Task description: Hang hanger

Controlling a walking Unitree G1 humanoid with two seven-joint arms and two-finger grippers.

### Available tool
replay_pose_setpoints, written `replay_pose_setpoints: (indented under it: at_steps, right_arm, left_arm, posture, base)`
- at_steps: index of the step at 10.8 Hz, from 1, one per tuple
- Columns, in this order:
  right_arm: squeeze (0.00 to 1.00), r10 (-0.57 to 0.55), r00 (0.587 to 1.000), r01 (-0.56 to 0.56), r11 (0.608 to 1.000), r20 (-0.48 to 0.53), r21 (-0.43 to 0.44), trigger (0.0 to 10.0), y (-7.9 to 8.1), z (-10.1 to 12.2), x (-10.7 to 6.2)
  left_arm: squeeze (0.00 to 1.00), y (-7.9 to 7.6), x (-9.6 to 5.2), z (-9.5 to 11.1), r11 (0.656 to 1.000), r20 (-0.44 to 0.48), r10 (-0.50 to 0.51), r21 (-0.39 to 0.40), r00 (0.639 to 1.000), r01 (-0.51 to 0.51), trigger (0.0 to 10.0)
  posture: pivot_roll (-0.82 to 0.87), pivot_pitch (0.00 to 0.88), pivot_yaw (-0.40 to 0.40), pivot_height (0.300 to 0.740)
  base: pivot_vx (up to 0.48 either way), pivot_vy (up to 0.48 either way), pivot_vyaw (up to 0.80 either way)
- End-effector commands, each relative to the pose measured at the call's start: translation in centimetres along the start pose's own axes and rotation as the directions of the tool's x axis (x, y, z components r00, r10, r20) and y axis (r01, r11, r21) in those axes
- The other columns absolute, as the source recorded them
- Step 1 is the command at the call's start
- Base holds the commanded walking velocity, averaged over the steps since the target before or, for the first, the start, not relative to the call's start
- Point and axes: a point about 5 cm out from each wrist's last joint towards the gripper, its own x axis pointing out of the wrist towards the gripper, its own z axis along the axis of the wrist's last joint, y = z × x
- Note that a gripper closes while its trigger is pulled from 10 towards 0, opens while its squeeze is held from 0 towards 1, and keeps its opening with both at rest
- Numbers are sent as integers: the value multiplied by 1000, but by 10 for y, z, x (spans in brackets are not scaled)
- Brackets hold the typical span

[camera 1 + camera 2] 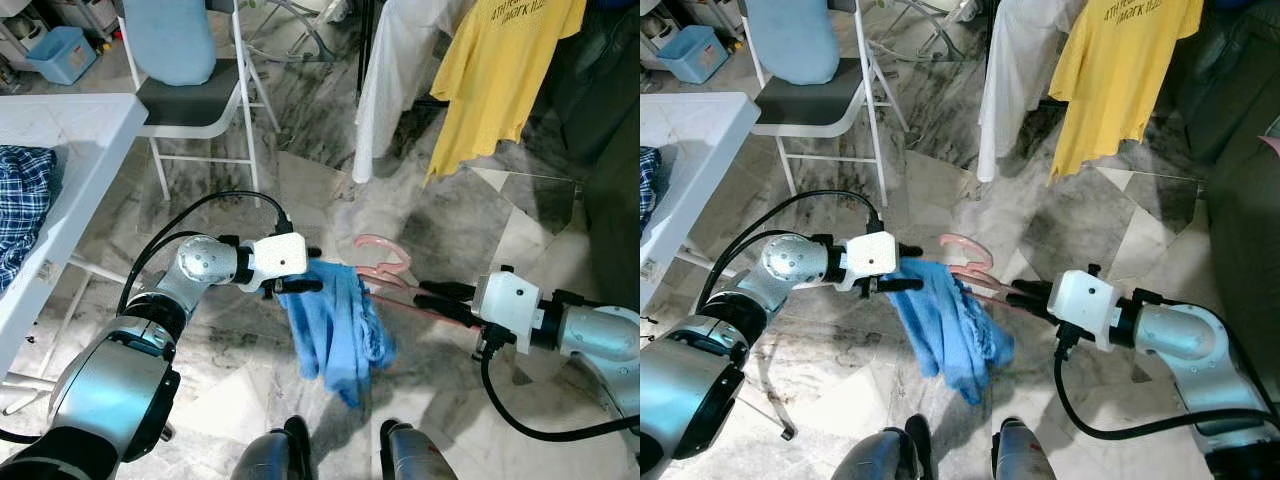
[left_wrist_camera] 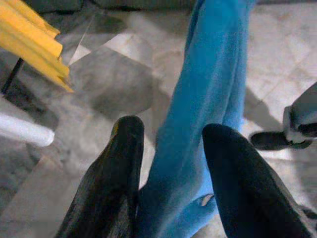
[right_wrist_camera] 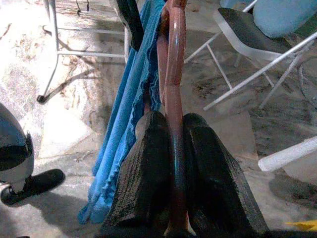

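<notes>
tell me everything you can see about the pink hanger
The pink hanger looks like glossy plastic with a curved hook at its top. It is held in the air above the marble floor, lying roughly level, hook away from the robot. The right pincer is shut on one arm of it. A blue garment hangs from it in loose folds, and the left pincer is open around that cloth.

A folding chair (image 1: 195, 100) stands beside a white table (image 1: 70, 130)
</notes>
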Motion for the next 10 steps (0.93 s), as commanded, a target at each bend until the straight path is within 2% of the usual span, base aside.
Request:
replay_pose_setpoints:
  at_steps: [1,5,10]
  right_arm:
    - [0,16,999,-15,1000,31,-23,10000,1,5,3]
    - [0,20,999,-20,999,31,-26,10000,0,5,4]
    - [0,7,1000,-6,999,26,-34,10000,0,4,2]
  left_arm:
    - [0,-7,-3,-6,999,4,-32,-29,999,32,0]
    - [0,-8,-3,-5,997,30,-56,-54,998,57,0]
    - [0,-17,-2,-10,989,26,-118,-91,993,120,0]
  posture:
    - [-220,239,144,740]
    - [-223,244,142,740]
    - [-234,251,146,740]
  base:
    - [0,0,0]
    - [0,0,0]
    - [0,0,0]
